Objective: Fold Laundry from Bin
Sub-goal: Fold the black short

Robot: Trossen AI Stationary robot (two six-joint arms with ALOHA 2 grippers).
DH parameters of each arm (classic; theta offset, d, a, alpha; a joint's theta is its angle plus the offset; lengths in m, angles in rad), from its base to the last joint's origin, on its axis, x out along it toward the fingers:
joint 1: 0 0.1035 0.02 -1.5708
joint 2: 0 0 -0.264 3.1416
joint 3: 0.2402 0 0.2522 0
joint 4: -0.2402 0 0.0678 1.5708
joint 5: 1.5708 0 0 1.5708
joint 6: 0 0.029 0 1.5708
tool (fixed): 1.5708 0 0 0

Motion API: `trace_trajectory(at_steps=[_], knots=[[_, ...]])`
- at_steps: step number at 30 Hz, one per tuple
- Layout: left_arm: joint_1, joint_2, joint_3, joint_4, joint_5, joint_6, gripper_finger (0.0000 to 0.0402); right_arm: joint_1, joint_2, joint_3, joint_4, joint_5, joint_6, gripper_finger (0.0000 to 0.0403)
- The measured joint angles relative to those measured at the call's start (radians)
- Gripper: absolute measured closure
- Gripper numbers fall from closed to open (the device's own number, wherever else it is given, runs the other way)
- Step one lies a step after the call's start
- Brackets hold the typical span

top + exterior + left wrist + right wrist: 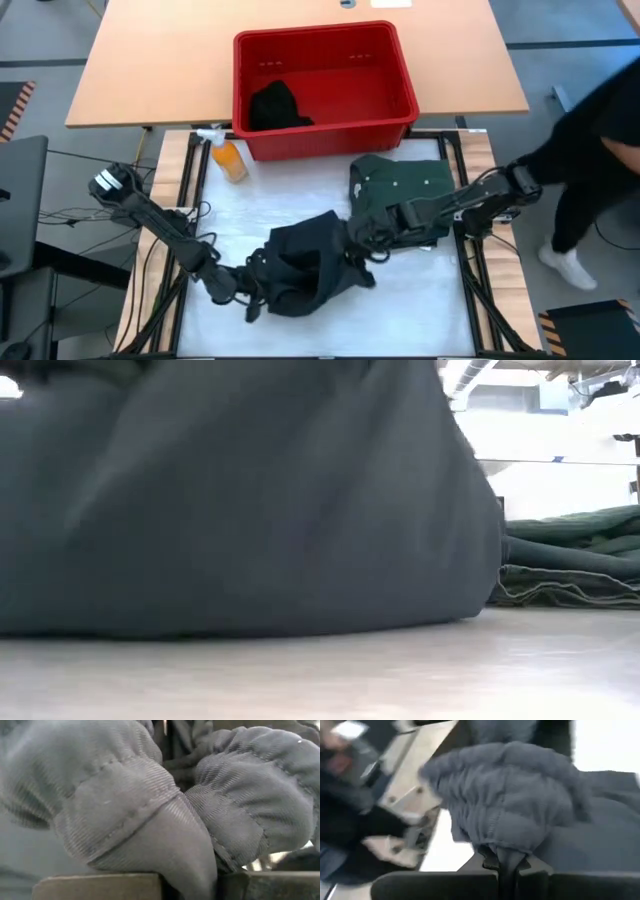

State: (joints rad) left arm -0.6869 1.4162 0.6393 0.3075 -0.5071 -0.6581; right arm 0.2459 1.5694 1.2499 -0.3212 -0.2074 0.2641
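We see both arms reaching to the charcoal trousers (305, 265), which lie bunched on the white tabletop (420, 290) in the near middle of the work area. The left gripper (252, 287) comes in from the left side and sits at the trousers' left edge; in its wrist view its fingers (100, 887) are closed on a ribbed, gathered band of the grey cloth. The right gripper (358, 238) reaches across from the right side to the trousers' upper right edge, and in its own wrist view its fingers (440, 887) are pinched shut on a fold of the same fabric.

Just beside the trousers, under the right arm, a dark green garment (400, 190) lies flat on the tabletop, folded. In the low view the trousers (240, 500) fill most of the picture, with the green garment (580, 555) behind them.

The red bin (325, 90) stands at the far edge of the white surface, with a black cloth (275, 105) in its left part. An orange spray bottle (226, 157) lies just by the bin's near left corner. A person (600, 140) in dark clothes stands at the right side of the table.
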Motion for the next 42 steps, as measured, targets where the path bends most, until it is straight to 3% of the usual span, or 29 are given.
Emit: trace_trajectory(at_steps=[5,14,19,24,27,29,38,42], knots=[[0.018,0.034,-0.022,-0.001,-0.051,-0.133,0.0386,-0.062,0.001,-0.070,-0.085,0.116,0.093,0.0387],[0.094,0.034,-0.135,-0.002,-0.063,-0.449,0.0383,-0.140,0.002,-0.213,0.022,0.198,0.269,0.0387],[0.147,0.035,-0.140,-0.005,-0.036,-0.489,0.0321,-0.163,0.002,-0.227,0.018,0.239,0.297,0.0387],[0.187,0.015,-0.130,-0.004,0.119,-0.432,0.0240,-0.176,0.002,-0.242,0.011,0.239,0.323,0.0387],[0.218,-0.029,-0.130,-0.034,0.212,-0.418,0.0208,-0.177,0.002,-0.243,0.009,0.241,0.332,0.0387],[0.237,-0.075,-0.130,-0.084,0.222,-0.424,0.0199,-0.177,0.002,-0.243,0.009,0.257,0.338,0.0387],[0.248,-0.341,-0.129,-0.383,0.131,-0.432,0.0204,-0.227,0.002,-0.243,0.005,0.260,0.386,0.0387],[0.222,-0.424,-0.129,-0.470,0.034,-0.465,0.0213,-0.264,0.007,-0.242,0.007,0.260,0.416,0.0385]])
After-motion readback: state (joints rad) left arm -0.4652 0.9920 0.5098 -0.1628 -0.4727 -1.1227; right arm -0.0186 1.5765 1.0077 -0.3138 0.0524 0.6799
